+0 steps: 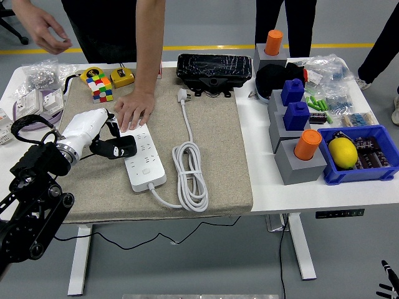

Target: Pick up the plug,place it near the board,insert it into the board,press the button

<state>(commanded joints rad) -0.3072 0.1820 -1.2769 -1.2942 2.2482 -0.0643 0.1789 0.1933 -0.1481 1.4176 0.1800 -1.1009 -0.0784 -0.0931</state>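
Observation:
The white plug lies on the beige mat at the far middle, unplugged. Its white cable runs down to a loose coil and into the near end of the white power strip. My left hand, white forearm and black fingers, hovers at the strip's left edge with fingers curled around a black power adapter. A person's hand presses flat on the strip's far end. Only a sliver of my right hand shows at the bottom right corner.
A Rubik's cube and yellow tape measures sit at the mat's far left, a black box at the far middle. Grey blocks with blue and orange pegs and a blue bin stand at the right. The person's other hand hangs at top left.

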